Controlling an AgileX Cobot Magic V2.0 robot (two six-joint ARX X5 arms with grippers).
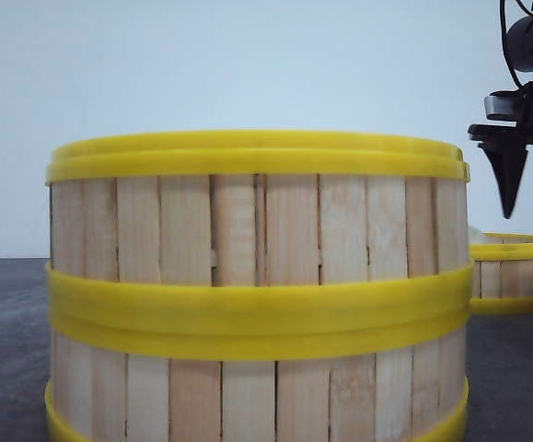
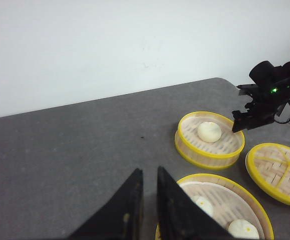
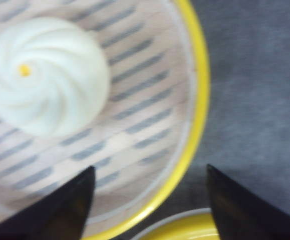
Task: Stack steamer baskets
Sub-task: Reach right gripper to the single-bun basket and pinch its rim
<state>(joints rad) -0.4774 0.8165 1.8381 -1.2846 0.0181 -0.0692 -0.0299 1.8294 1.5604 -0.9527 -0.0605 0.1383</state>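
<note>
Front view is mostly filled by a stack of two low round steamer baskets of pale vertical wooden slats w/ thick yellow plastic rims (image 1: 257,295), one sitting squarely on the other, close to the camera on the dark grey table (image 1: 8,350). Behind it to the right, a third identical single basket (image 1: 515,272) stands apart on the table, and the black right gripper (image 1: 507,175) hangs above it, tips pointing down, touching nothing. Left wrist view shows that single basket (image 2: 210,140) holding one white steamed bun (image 2: 209,132), w/ the right gripper (image 2: 240,120) at its far rim; just beside it lies a round woven bamboo lid w/ a yellow rim (image 2: 277,172), flat on the table. Nearer the left arm, the open top basket of the stack (image 2: 225,205) holds two white buns (image 2: 242,229). Left gripper (image 2: 147,200) hovers over the grey table next to the stack, fingers nearly together w/ only a narrow gap, nothing held. Right wrist view looks straight down: right gripper (image 3: 150,200) spread wide, empty, its two fingertips straddling the yellow rim of the single basket (image 3: 197,115), one over the slatted floor, the other over the table; swirled white bun (image 3: 44,75) sits inside, well clear of the fingers.
</note>
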